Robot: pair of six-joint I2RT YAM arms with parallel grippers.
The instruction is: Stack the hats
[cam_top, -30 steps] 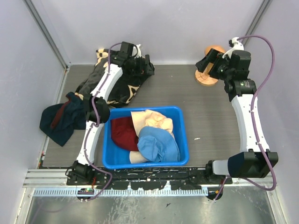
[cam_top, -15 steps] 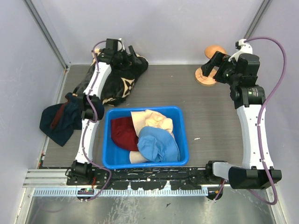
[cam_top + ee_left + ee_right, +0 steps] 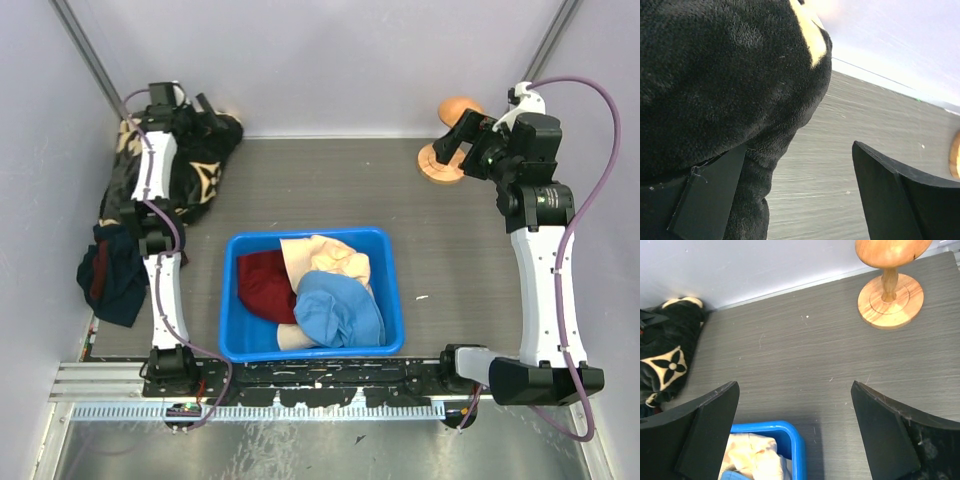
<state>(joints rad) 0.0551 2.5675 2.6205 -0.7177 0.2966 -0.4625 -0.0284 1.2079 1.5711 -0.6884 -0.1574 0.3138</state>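
Hats were all lying in the blue bin (image 3: 396, 300), in a messy heap and not in a neat stack. I saw the dark red hat (image 3: 264, 285) at the bin's left side. The light blue hat (image 3: 338, 308) sat near the bin's front, on top of the others. One cream hat (image 3: 330, 258) lay at the back of the bin. A bit of the other cream hat (image 3: 288, 339) peeked out at the front, under the blue one.

My left gripper (image 3: 800, 147) was far from the bin, up in the back left corner. Its fingers were wide apart and held nothing. The black blanket with cream flowers (image 3: 195, 165) bulged against one finger. A navy cloth (image 3: 108, 280) lay well to the left of the bin.

My right gripper (image 3: 795, 385) hung high behind the bin, off to the right. Its fingers were wide apart too, with only bare table under them. A wooden hat stand (image 3: 890, 295) stood past it.

I thought the job had not really begun. No hat was picked up or laid flat yet. All four hats had to be taken out and piled up.
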